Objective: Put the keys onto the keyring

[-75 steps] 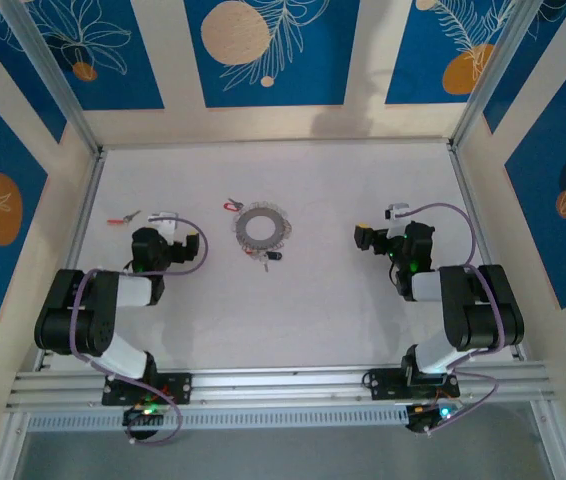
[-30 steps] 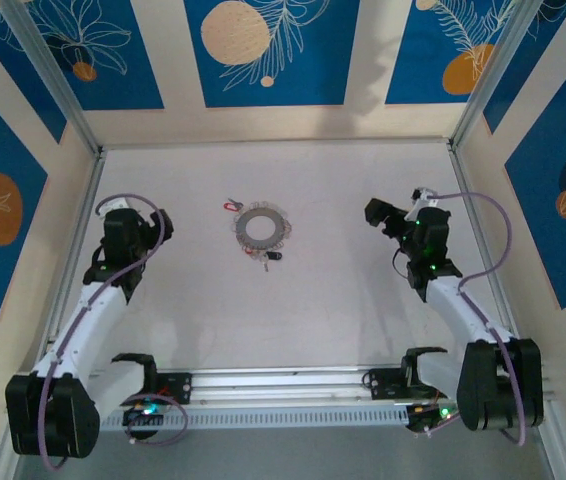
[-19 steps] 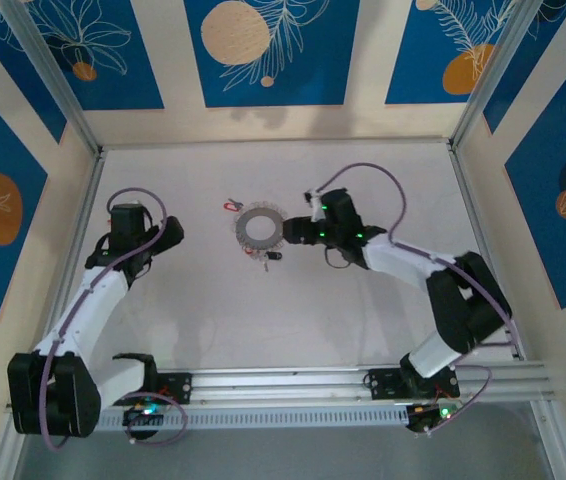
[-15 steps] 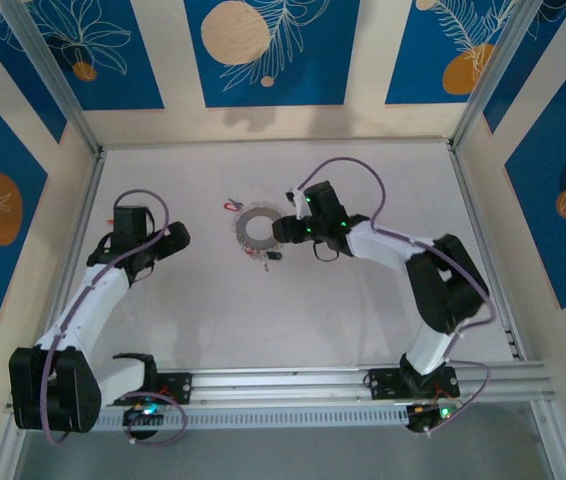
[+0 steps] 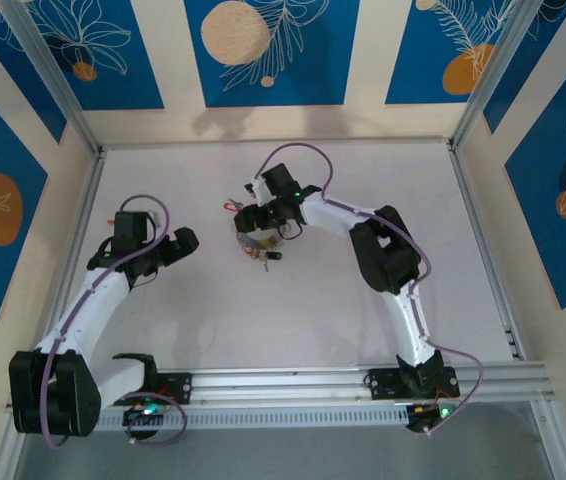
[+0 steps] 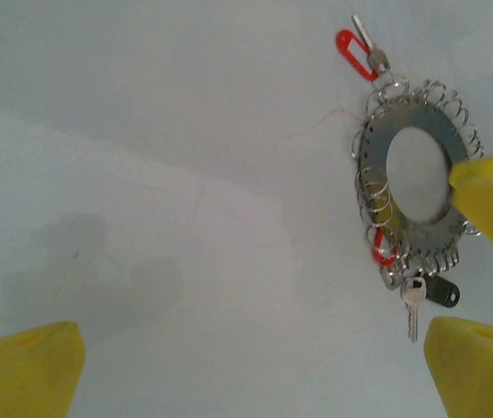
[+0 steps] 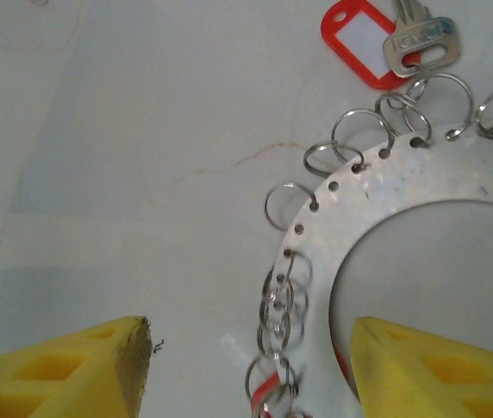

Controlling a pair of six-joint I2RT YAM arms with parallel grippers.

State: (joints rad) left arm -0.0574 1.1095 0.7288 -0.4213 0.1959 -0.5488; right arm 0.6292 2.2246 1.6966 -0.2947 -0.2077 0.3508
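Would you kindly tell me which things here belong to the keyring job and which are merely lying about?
Job: keyring; red-tag key; black-tag key; left pincer; right pincer.
Lying about: blue wall panel; front rail. Both are fixtures, not loose.

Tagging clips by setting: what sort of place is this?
Probably a lab robot cell: a white table boxed in by an aluminium frame and blue patterned panels, with two arms bolted to a rail at its near edge.
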